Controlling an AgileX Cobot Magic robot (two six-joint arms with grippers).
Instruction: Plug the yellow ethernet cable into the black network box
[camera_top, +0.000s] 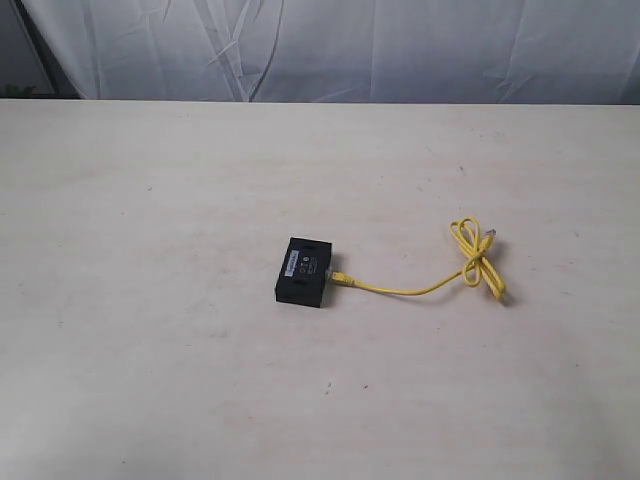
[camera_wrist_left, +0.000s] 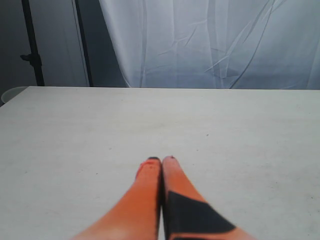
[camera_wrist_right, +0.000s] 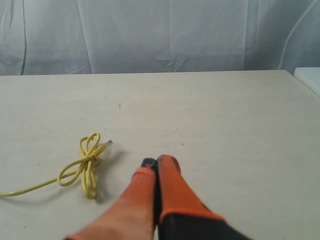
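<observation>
The black network box (camera_top: 303, 271) lies flat near the middle of the pale table, white label strip on top. The yellow ethernet cable (camera_top: 410, 291) runs from a plug (camera_top: 341, 277) that sits at the box's right side out to a knotted loop (camera_top: 476, 258) farther right. In the right wrist view the knotted loop (camera_wrist_right: 86, 165) and its free clear plug (camera_wrist_right: 108, 144) lie beside my right gripper (camera_wrist_right: 159, 161), which is shut and holds nothing. My left gripper (camera_wrist_left: 161, 159) is shut and empty over bare table. Neither gripper shows in the exterior view.
A white draped cloth (camera_top: 330, 45) hangs behind the table's far edge (camera_top: 320, 101). Dark stand poles (camera_wrist_left: 32, 45) rise beyond the table in the left wrist view. A white surface edge (camera_wrist_right: 309, 79) sits past the table's corner in the right wrist view.
</observation>
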